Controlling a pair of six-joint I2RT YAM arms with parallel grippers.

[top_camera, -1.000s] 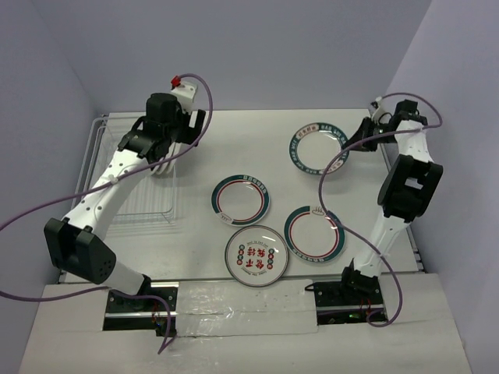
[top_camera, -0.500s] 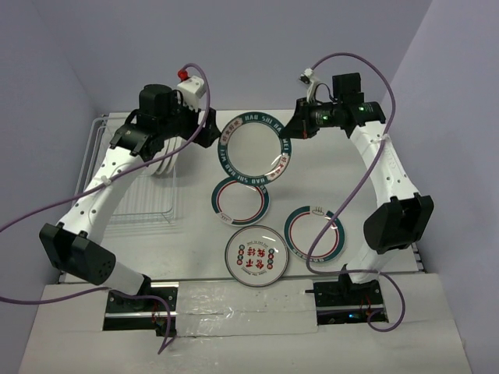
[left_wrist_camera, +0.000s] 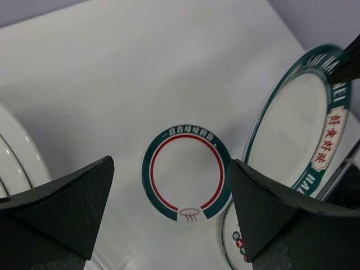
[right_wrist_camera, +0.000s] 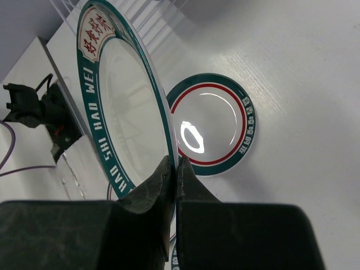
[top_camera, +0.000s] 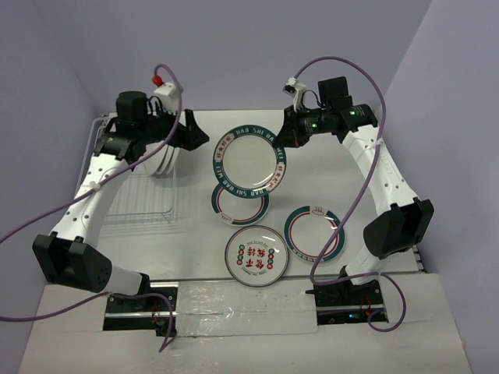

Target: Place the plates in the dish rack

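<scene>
Top external: plate pinched by right fingers has shifted slightly.

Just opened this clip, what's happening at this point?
The right hand pinches a green-rimmed plate by its rim and holds it on edge above the table, between the two arms. The left hand is open and faces that plate, beside the dish rack, where racked plates already stand. It looks like a handover. Three lie flat, not yet loaded: a ringed plate, a red-character plate and a right-side plate.
</scene>
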